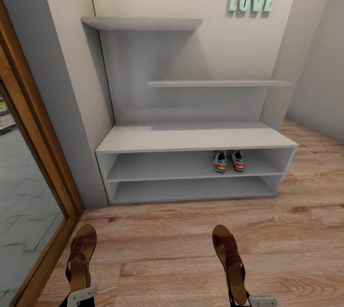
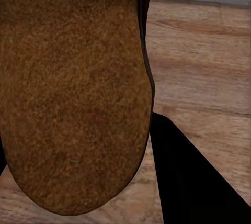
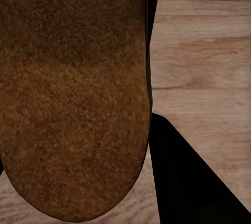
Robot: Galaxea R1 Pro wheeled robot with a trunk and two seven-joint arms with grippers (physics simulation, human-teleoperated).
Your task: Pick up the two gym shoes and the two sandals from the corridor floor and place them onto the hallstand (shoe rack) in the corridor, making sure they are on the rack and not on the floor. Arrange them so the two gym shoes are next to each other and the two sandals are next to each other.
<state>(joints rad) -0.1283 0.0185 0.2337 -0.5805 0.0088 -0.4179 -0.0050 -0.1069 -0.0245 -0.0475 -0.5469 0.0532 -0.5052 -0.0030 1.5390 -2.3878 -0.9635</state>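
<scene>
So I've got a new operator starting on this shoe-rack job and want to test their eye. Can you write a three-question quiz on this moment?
1. True or false: the gym shoes sit on the hallstand bench top.
2. What does each gripper hold?
3. The gym shoes are: A) side by side B) far apart C) stacked.

Key: 1. False, on the upper open shelf under it. 2. A sandal: left sandal, right sandal. 3. A.

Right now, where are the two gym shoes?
In the head view, the gym shoes stand side by side on the upper of the two low open shelves of the hallstand, toward its right end, under the bench top.
</scene>
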